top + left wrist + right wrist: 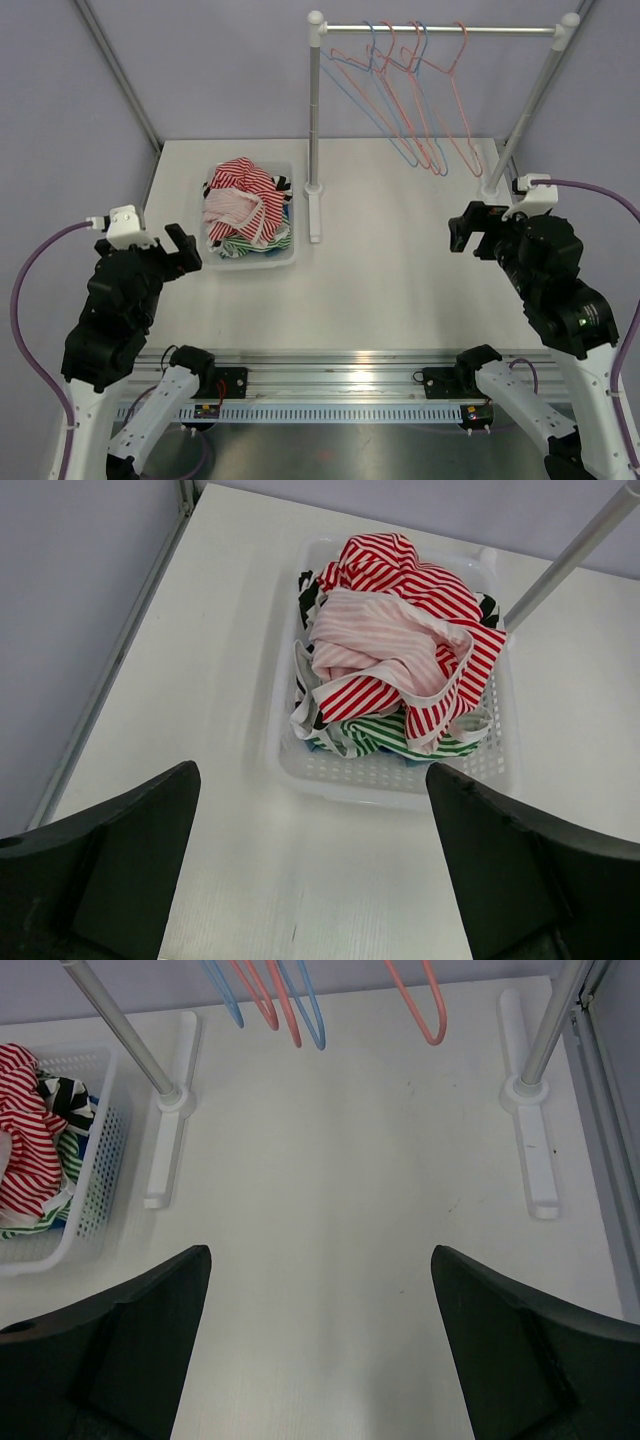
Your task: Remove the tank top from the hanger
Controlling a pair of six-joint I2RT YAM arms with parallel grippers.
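Striped tops lie in the basket. Hangers hang bare, so it looks not yet started. Left end effector and right end effector gape empty.

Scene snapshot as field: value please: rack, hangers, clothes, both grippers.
rack: upright at the far side of the table
hangers: pink and blue, on the rail, all bare
striped tank tops: heaped in the white basket
basket position: on the table, left of the rack's left post
left gripper: open, empty, near the basket
right gripper: open, empty, near the rack's right post
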